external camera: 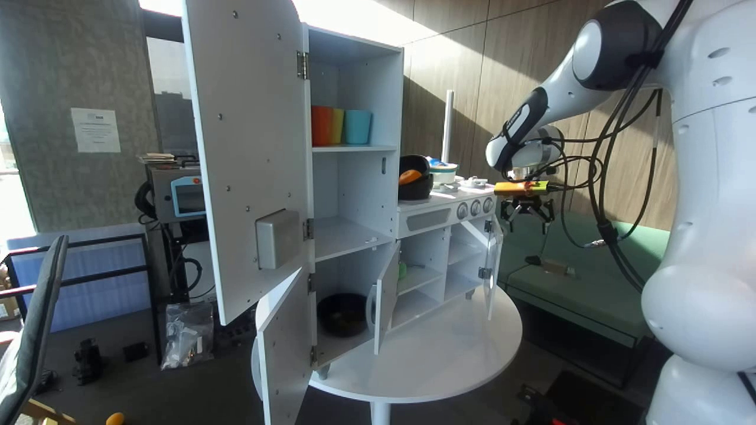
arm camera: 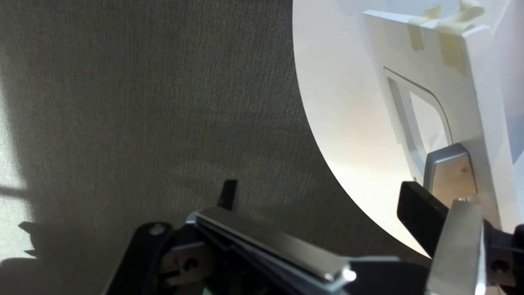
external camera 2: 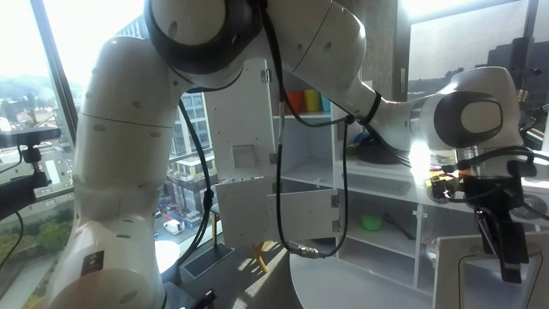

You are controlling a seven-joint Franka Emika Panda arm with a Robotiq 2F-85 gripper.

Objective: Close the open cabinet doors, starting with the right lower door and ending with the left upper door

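Note:
A white toy-kitchen cabinet has several doors, all standing open. The tall left upper door [external camera: 248, 147], with a grey box [external camera: 277, 239] low on it, is swung out; it also shows in an exterior view [external camera 2: 242, 120]. Below it hangs a left lower door [external camera: 286, 354]. A small plain door [external camera: 388, 295] stands open in the middle, also seen in an exterior view [external camera 2: 300, 216]. The rightmost lower door [external camera 2: 446, 266] has a window cutout and a handle [arm camera: 452, 176]. My gripper [arm camera: 323, 196] is open and empty, beside that windowed door; one finger overlaps its handle in the wrist view; contact cannot be told.
The cabinet stands on a round white table [external camera: 425, 378]. Pots [external camera: 416, 186] sit on the counter, coloured cups [external camera: 357, 127] on an upper shelf. A black bowl [external camera: 342, 314] and a green bowl [external camera 2: 371, 222] are inside. A green bench [external camera: 579, 295] stands behind the gripper.

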